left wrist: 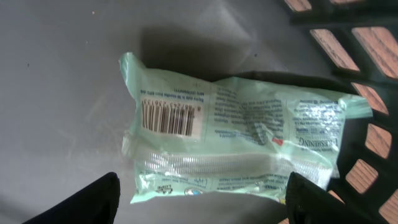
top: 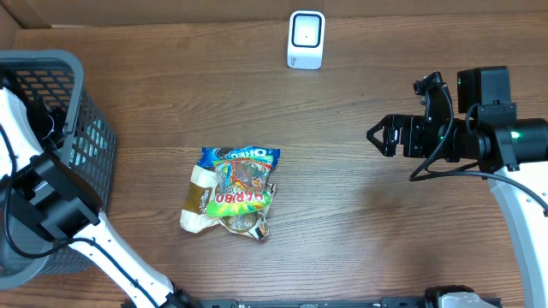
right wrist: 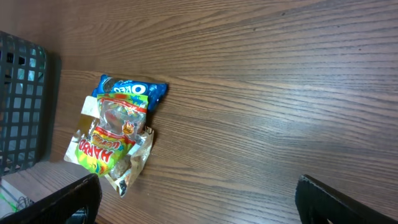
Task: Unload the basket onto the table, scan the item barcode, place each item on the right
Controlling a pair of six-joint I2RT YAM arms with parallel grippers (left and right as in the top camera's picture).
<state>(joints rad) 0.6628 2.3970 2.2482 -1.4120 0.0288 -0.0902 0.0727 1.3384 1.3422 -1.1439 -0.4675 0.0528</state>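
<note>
A pale green packet (left wrist: 242, 137) lies flat on the grey floor of the basket, its barcode (left wrist: 173, 117) facing up near its left end. My left gripper (left wrist: 202, 202) hovers over the packet's near edge, open, with a dark finger (left wrist: 99, 199) on each side and nothing held. From overhead the left arm (top: 47, 197) reaches into the basket (top: 90, 137), and the gripper itself is hidden there. The white scanner (top: 306, 38) stands at the table's far edge. My right gripper (top: 383, 137) hangs open and empty over the right side of the table.
A pile of snack packets lies mid-table: a blue Oreo pack (top: 244, 154) under a green Haribo bag (top: 240, 195), also seen as the Haribo bag (right wrist: 109, 146) in the right wrist view. The basket's lattice wall (left wrist: 367, 56) rises just right of the green packet.
</note>
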